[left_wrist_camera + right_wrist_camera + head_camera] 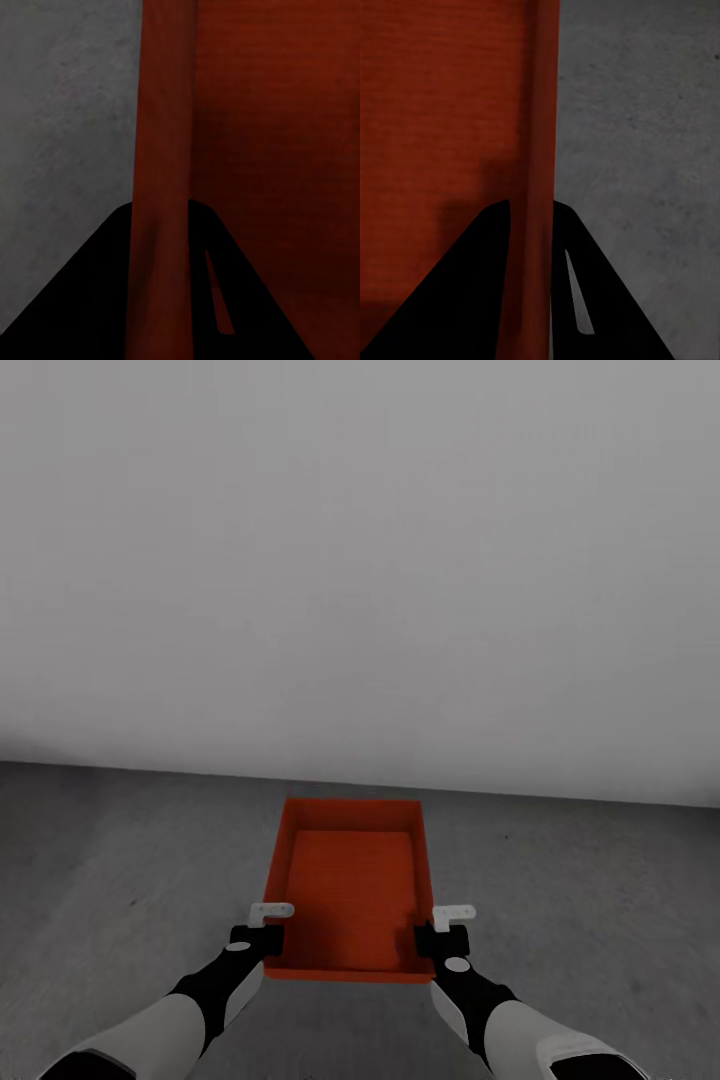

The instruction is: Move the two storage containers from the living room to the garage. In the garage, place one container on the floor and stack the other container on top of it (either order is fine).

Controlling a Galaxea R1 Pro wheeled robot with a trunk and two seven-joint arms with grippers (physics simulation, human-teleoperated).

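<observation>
An orange-red storage container is held between both arms over the dark grey concrete floor of the garage, close to the white-grey wall. My left gripper is shut on its left wall near the near corner, and my right gripper is shut on its right wall. In the left wrist view the container's wall runs between the two dark fingers. The right wrist view has the opposite wall pinched between dark fingers. The container is empty. Whether it rests on the floor or hangs just above it is unclear.
A plain white-grey wall stands straight ahead, meeting the floor just beyond the container. Bare concrete spreads to the left and right of the container.
</observation>
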